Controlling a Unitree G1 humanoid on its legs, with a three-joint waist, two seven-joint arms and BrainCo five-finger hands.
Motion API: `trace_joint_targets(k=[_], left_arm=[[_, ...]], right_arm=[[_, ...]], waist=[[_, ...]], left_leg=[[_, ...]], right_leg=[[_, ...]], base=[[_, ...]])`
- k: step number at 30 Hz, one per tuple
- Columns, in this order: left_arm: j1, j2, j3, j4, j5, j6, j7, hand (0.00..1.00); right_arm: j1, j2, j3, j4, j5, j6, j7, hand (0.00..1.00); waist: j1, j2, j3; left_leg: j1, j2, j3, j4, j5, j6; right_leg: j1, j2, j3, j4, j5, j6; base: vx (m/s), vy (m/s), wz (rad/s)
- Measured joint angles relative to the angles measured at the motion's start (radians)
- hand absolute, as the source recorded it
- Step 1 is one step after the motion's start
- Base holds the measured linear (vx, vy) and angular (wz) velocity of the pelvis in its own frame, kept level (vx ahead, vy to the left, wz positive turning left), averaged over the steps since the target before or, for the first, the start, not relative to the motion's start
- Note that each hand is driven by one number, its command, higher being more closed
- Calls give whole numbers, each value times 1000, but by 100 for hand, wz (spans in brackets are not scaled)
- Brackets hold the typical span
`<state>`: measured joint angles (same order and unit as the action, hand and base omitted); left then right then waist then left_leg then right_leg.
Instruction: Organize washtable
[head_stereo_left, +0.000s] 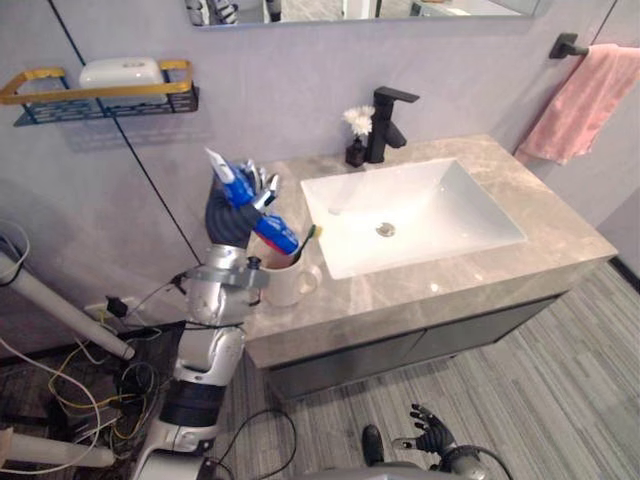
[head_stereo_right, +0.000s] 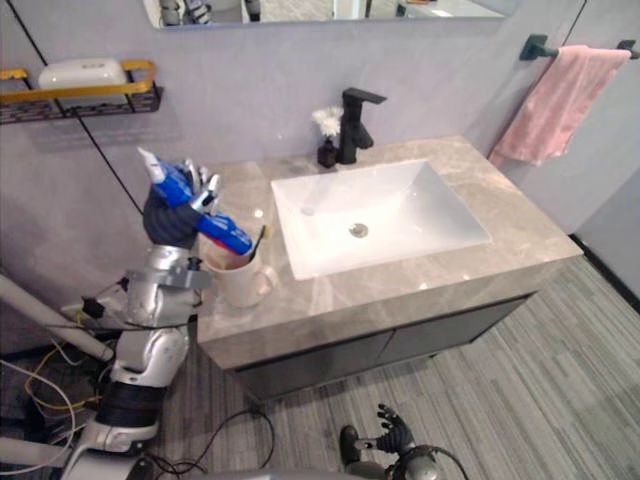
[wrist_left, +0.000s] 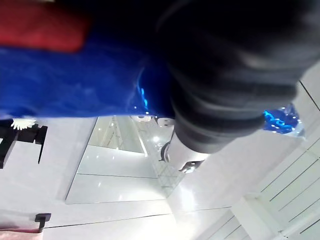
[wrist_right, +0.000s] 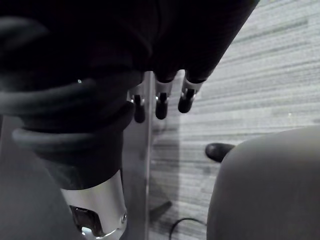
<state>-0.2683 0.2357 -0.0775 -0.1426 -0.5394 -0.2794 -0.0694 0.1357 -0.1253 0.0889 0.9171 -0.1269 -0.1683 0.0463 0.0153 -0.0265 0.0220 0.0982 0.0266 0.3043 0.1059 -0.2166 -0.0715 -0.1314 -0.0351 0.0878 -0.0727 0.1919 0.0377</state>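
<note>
At a bathroom vanity, the humanoid's left hand (head_stereo_left: 228, 218) has its fingers curled round a glossy blue toothpaste tube (head_stereo_left: 243, 190), held at a slant with the white cap end up towards the wall and the red-banded lower end over the mouth of a cream ceramic mug (head_stereo_left: 288, 285). Whether the tube touches the rim cannot be told. The round mug stands on the left end of the countertop (head_stereo_left: 545, 225), a polished slab of veined beige-grey stone, its loop handle turned towards the sink, and a slim stick with a yellow-green tip (head_stereo_left: 313, 232) pokes up from it.

Set into the stone is a white rectangular basin (head_stereo_left: 440, 215), smooth and shallow, with a metal drain at its centre. Behind it rises an angular matt-black faucet (head_stereo_left: 388, 122), and just beside that a small dark vase with a white flower (head_stereo_left: 357, 128).

On the grey wall to the left hangs a black wire shelf with a gold rail (head_stereo_left: 60, 92), holding a rounded white container (head_stereo_left: 122, 72). To the right, a soft pink towel (head_stereo_left: 590, 100) drapes from a black bar (head_stereo_left: 567, 45).

The right hand (head_stereo_left: 432, 430) hangs low above the striped grey floor (head_stereo_left: 570, 380), its dark-tipped fingers loose and empty
</note>
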Motion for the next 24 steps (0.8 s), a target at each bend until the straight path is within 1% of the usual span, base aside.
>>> trace_joint_targets(k=[4,18,21,24], left_arm=[[0,-1,-3,0,0,2,-17,100],[8,-2,-15,1,1,22,-19,100],[8,-2,-29,23,1,24,-20,100],[14,-10,-31,35,1,38,-19,100]], right_arm=[[0,0,0,0,0,0,0,0],[-1,0,3,0,0,1,0,0],[-1,0,4,0,0,1,0,0],[-1,0,4,0,0,1,0,0]], waist=[[0,0,0],[1,0,0],[1,0,0],[0,0,0]], left_leg=[[0,0,0,0,0,0],[1,0,-1,0,0,0],[2,0,-1,0,0,0],[1,1,-2,-1,0,0]], right_leg=[[0,0,0,1,0,0],[0,0,-1,4,-2,-1],[0,0,-1,8,-5,-2],[0,0,-2,18,-17,-4]], base=[[0,0,0],[0,0,0],[0,0,0],[0,0,0]])
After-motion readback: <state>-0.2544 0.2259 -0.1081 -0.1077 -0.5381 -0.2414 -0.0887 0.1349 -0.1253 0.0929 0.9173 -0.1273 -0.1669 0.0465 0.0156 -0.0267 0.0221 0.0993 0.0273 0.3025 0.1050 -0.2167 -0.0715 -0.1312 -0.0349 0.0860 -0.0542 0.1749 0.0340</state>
